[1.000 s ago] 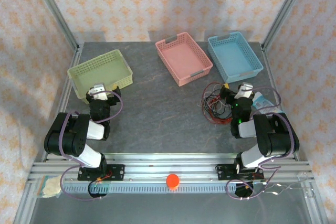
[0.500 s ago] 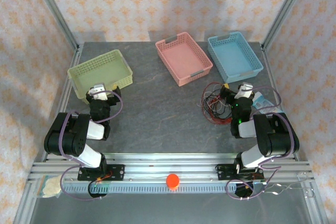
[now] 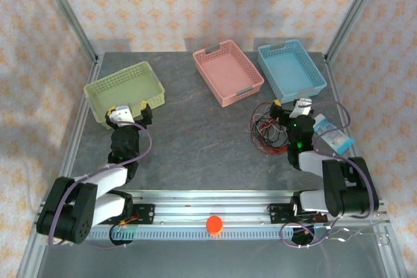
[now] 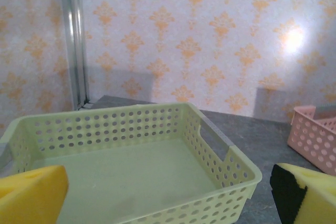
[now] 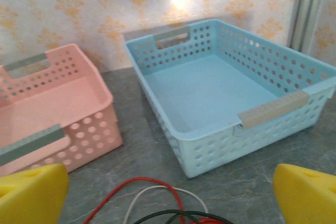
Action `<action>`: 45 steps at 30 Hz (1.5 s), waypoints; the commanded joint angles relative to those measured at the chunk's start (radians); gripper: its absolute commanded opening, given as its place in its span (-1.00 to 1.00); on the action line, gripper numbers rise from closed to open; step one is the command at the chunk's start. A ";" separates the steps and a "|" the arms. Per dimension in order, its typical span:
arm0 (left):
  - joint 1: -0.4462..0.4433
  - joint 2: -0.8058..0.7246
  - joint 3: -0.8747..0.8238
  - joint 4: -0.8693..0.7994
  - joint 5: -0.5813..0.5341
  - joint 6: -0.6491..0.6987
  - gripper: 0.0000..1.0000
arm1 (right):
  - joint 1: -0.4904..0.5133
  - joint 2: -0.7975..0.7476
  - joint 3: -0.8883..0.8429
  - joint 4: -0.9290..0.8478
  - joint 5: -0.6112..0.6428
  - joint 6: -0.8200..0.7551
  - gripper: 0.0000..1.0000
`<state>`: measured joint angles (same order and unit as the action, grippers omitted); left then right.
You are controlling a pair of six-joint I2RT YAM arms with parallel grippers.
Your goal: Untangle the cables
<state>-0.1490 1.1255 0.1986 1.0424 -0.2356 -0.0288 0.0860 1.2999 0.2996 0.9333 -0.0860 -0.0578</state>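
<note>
The cables [image 3: 266,129] lie as a loose tangle of red, black and pale white wires on the grey table, just in front of the blue basket. My right gripper [image 3: 290,106] hovers at the tangle's far right edge, open. In the right wrist view its yellow fingertips [image 5: 32,192] stand wide apart, and red, white and black cable loops [image 5: 157,203] lie on the table below them, held by nothing. My left gripper [image 3: 130,111] is open at the near rim of the green basket [image 3: 124,88]. Its fingertips [image 4: 31,195] are far apart with nothing between them.
A pink basket [image 3: 228,73] and a blue basket [image 3: 290,69] stand at the back, both bare inside. A blue-and-white packet [image 3: 333,136] lies right of the right arm. An orange ball [image 3: 214,224] rests on the front rail. Metal frame posts edge the table.
Both arms have risen a little over the table. Their grippers have shifted slightly toward the far side and stayed open. The cables have not moved.
</note>
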 commanded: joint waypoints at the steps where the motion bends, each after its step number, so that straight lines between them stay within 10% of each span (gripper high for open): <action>1: -0.005 -0.049 0.088 -0.247 -0.077 -0.122 0.99 | 0.044 -0.072 0.013 -0.124 -0.015 -0.001 0.99; 15: -0.004 0.040 0.467 -0.821 -0.043 -0.438 0.99 | 0.109 -0.267 0.155 -0.546 0.021 0.290 0.99; 22: -0.002 0.185 0.630 -0.963 0.160 -0.271 0.99 | 0.110 -0.223 0.300 -0.689 -0.045 0.390 0.99; 30: -0.001 0.335 0.853 -1.249 0.140 -0.130 0.99 | 0.129 -0.089 0.447 -0.677 -0.237 0.357 0.99; 45: 0.050 0.506 0.940 -1.478 0.174 0.123 0.99 | 0.496 0.072 0.664 -0.725 -0.176 0.131 0.99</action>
<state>-0.1177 1.6035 1.1122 -0.3523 -0.0795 0.0296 0.5453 1.3479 0.9257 0.2161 -0.2775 0.1303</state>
